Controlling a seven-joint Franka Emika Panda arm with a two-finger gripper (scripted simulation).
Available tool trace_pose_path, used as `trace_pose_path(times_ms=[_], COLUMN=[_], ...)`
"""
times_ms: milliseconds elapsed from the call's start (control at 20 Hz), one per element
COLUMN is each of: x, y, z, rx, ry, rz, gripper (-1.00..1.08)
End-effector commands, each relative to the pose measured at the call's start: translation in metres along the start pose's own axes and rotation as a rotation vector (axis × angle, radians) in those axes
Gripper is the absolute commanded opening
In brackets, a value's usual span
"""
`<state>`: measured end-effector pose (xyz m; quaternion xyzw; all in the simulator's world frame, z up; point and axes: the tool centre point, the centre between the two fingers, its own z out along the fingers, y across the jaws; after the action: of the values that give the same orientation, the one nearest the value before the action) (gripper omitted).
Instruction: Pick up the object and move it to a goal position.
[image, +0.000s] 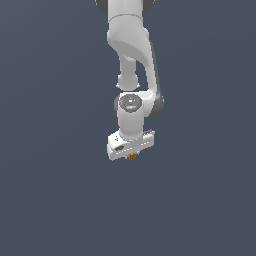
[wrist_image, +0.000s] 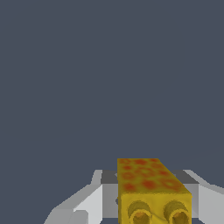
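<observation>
Since the cube (image: 132, 157) sits between the fingers of the gripper (image: 131, 155) at centre frame in the exterior view, the pick looks done; fingers seem closed onto it w/ little gap, though contact is tiny there. Whether it's lifted off the floor can't be told, as the grey ground (image: 50, 200) is flat, featureless, no shadow. No goal marker visible, so transport is prob. left. Wrist view: cube (wrist_image: 146, 177) is a yellow block, mottled reddish spots, matte; fingers (wrist_image: 89, 203) are pale, boxy, smooth plastic-looking.
</observation>
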<state>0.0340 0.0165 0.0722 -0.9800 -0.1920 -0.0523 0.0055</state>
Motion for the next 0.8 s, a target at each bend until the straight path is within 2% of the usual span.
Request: trace_pose_path(times_ms=[0, 750], x=[0.003, 0.016], y=[0.014, 0.094], z=[-0.015, -0.104], rx=[-0.003, -0.007], ry=[0.032, 0.217], rz=[-0.026, -0.183], gripper=[-1.0, -1.0])
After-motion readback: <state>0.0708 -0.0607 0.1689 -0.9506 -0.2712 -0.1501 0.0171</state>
